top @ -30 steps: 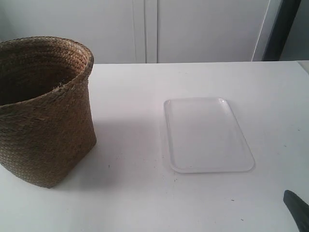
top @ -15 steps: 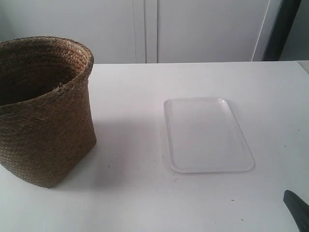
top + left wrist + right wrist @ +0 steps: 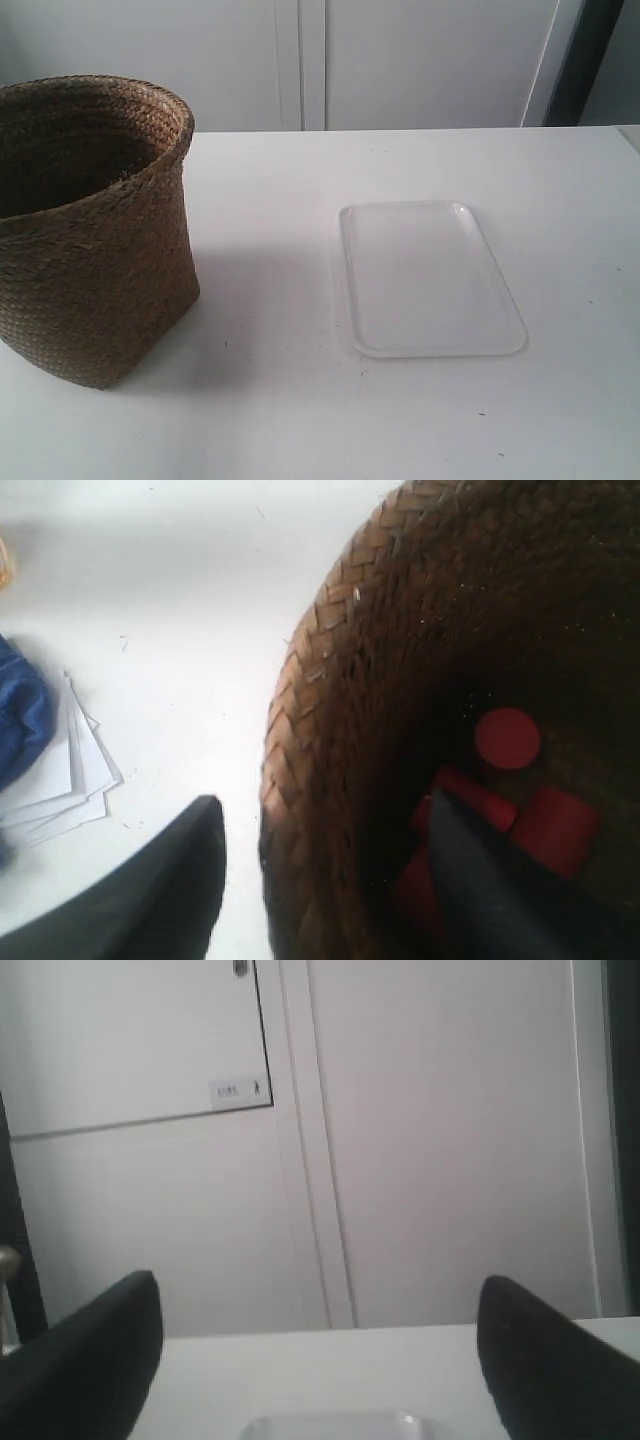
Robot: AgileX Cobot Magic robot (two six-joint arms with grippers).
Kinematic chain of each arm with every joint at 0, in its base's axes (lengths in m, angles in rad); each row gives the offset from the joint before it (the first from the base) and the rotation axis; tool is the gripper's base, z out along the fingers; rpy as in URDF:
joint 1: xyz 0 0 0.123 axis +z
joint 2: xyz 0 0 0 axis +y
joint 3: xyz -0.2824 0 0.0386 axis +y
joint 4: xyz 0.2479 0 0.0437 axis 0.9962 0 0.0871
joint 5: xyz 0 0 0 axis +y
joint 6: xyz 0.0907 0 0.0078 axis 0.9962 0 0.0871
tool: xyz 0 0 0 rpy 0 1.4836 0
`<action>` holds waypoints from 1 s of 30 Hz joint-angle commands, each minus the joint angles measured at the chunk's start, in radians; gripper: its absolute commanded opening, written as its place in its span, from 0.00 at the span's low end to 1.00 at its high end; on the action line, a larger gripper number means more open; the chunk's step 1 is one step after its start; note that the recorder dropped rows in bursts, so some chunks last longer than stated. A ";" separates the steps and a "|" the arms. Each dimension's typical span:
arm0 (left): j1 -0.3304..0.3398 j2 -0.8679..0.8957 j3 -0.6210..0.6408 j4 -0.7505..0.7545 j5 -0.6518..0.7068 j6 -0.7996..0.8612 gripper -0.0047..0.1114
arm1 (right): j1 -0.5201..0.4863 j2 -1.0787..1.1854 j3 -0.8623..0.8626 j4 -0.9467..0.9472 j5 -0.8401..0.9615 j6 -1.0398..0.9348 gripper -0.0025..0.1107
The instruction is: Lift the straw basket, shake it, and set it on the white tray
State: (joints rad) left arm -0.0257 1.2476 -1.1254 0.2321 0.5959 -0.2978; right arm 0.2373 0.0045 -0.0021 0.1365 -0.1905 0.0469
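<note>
While they gape wide, the left jaws straddle the straw basket (image 3: 330,670) rim.

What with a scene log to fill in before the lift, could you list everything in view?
straw basket: one, brown, on the table at the exterior view's left
red pieces: at least three, red, in the basket's bottom
white tray: one, white, on the table, apart from the basket
paper sheets: small stack, white, outside the basket
cloth-like thing: one, blue, by the sheets, cut off
table: one, white
cabinet doors: white, behind the table
left gripper: black, open, astride the basket's rim
right gripper: black, open, holding nothing
</note>
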 commanded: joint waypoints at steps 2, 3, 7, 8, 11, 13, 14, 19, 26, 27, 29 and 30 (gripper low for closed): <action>0.003 0.054 -0.005 -0.029 0.004 -0.017 0.55 | 0.001 -0.004 0.002 0.008 -0.093 0.344 0.73; 0.003 0.058 -0.005 -0.029 0.004 -0.014 0.50 | 0.003 -0.004 0.002 -0.013 -0.092 0.402 0.73; 0.003 0.060 -0.005 -0.018 -0.005 0.006 0.18 | 0.003 -0.004 -0.002 -0.168 -0.109 0.577 0.73; 0.003 0.060 -0.005 -0.018 -0.005 0.008 0.10 | 0.003 -0.004 -0.012 -0.226 -0.109 0.653 0.73; 0.003 0.060 -0.005 -0.027 -0.009 0.006 0.04 | 0.003 0.001 -0.054 -0.458 -0.138 0.872 0.73; 0.003 0.060 -0.005 -0.029 -0.009 0.006 0.04 | 0.003 0.045 -0.088 -0.604 -0.190 0.996 0.73; 0.003 0.060 -0.005 -0.029 -0.009 0.006 0.04 | 0.003 0.079 -0.106 -0.657 -0.224 1.045 0.73; 0.003 0.060 -0.005 -0.053 -0.009 0.006 0.04 | 0.003 0.355 -0.216 -0.798 -0.315 1.169 0.73; 0.003 0.060 -0.005 -0.101 -0.011 0.014 0.04 | 0.003 0.885 -0.463 -1.068 -0.520 1.341 0.73; 0.003 0.060 -0.005 -0.101 -0.011 0.014 0.04 | 0.003 0.958 -0.498 -1.101 -0.553 1.358 0.73; 0.003 0.060 -0.005 -0.101 -0.016 0.014 0.04 | 0.003 1.089 -0.579 -1.154 -0.618 1.409 0.73; 0.003 0.060 -0.005 -0.101 -0.016 0.014 0.04 | 0.003 1.135 -0.618 -1.164 -0.639 1.426 0.73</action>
State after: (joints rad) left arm -0.0257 1.3096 -1.1254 0.1535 0.5670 -0.2913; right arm 0.2378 0.9947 -0.5236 -0.9445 -0.7375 1.4094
